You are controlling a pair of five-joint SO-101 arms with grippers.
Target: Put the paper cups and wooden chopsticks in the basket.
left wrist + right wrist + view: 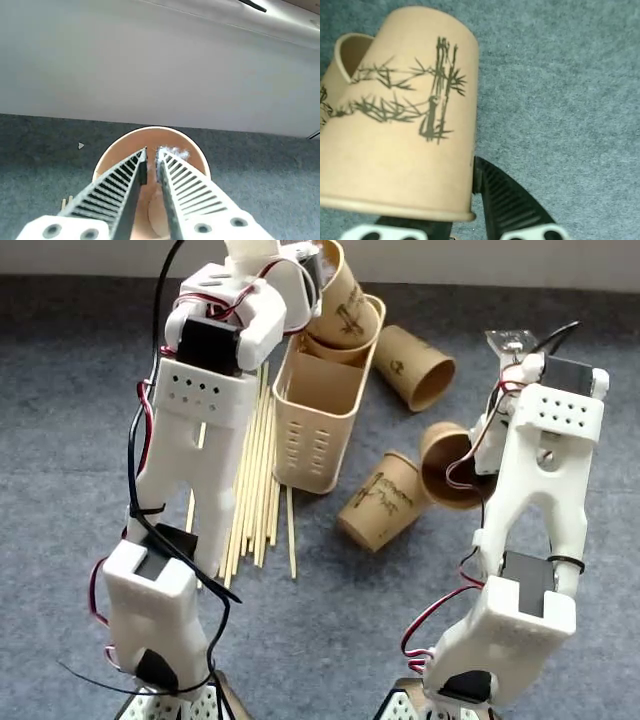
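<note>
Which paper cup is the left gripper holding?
The tilted cup at the basket's far end, its rim pinched by the left gripper; three other cups sit beside the basket.

The cups [385, 500] are showing tan paper printed with dark bamboo stems and leaves, and the raised cup [345, 300] is showing a paler peach inside. The basket [315, 430] is showing cream plastic with rows of small slots. The chopsticks [250, 490] are showing pale yellow wood. The carpet [340, 640] is looking blue-grey. The arms [190, 450] are wearing white shells, black motors [208, 342] and red wires [432, 625]; the left gripper [152, 152] is showing white fingers [187, 187] with black ribbing.
</note>
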